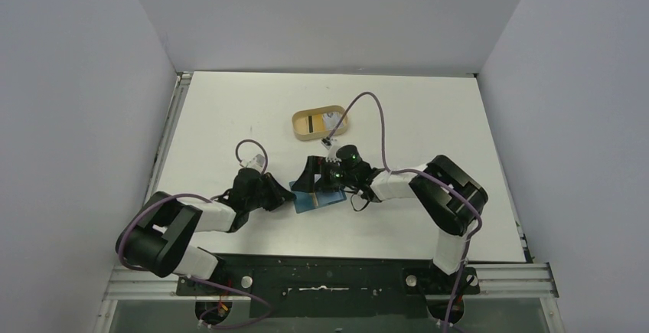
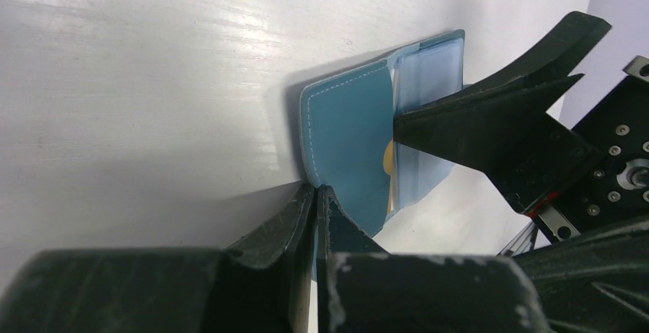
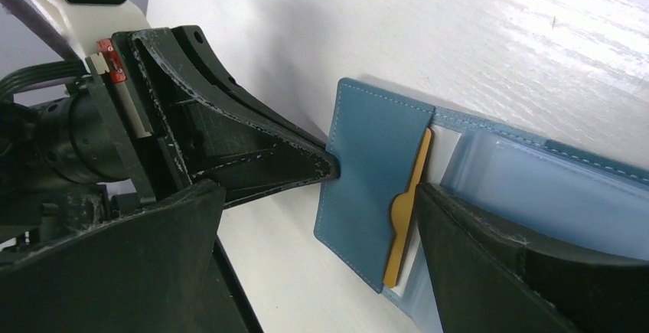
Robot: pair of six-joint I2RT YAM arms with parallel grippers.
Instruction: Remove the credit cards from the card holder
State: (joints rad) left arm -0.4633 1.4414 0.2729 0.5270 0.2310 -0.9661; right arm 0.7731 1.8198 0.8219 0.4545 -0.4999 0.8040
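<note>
Pinched tight with the left gripper (image 2: pixel 315 195): the teal flap edge of the card holder (image 2: pixel 348 142), lying open in the middle of the table (image 1: pixel 229 119) between both arms. Spread wide and gripping nothing, the right gripper (image 1: pixel 321 175) (one fingertip (image 2: pixel 428 122) at the clear pocket (image 2: pixel 428 73)). Tucked inside, a gold credit card (image 3: pixel 446 148) edge.

Bright even light, likely from overhead, glare streaks on the white table (image 3: pixel 582 11), soft shadows, close foreground slightly blurred.
</note>
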